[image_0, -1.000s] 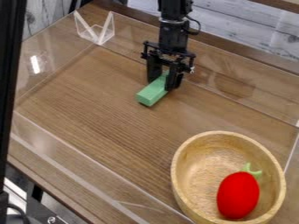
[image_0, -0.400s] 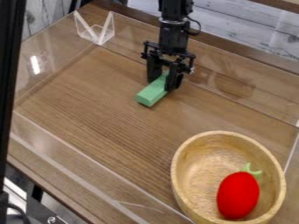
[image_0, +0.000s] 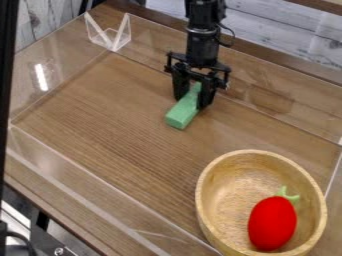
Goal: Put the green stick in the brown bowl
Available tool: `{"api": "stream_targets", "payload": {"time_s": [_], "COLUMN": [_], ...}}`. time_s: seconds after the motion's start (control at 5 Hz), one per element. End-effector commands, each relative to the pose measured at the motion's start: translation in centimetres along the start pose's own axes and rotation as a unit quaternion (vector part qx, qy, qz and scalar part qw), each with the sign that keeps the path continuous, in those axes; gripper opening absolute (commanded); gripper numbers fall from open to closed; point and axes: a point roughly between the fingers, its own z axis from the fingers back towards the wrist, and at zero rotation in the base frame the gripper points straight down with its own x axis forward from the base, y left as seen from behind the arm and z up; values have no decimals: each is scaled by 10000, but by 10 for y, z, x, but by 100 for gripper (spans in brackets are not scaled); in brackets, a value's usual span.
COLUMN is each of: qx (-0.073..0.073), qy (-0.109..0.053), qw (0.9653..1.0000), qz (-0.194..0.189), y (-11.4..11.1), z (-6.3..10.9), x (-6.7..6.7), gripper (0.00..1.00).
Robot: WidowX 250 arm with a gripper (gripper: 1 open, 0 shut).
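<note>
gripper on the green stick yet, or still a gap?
Touching. The camera view shows the gripper with its jaws shut on the far end of the green stick, the fingers overlapping the block with no wood visible between them.

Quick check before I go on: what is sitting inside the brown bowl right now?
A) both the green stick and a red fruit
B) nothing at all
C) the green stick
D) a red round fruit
D: only the red fruit lies in the brown bowl; the green stick is on the wooden table, its far end between the fingers of the shut gripper.
</note>
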Motion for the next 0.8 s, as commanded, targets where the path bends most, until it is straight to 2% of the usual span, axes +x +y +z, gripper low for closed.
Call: {"api": "stream_targets", "payload": {"time_s": [0.0,0.2,0.6], "qx": [14,29,25], "qy": [-153,-154,-184], "qw": [9998,9997,9977], "qz": [85,194,653], "y": [1,8,-4], "z": [7,8,7], "x": [-2,-5,4], "gripper": [0,0,0]}}
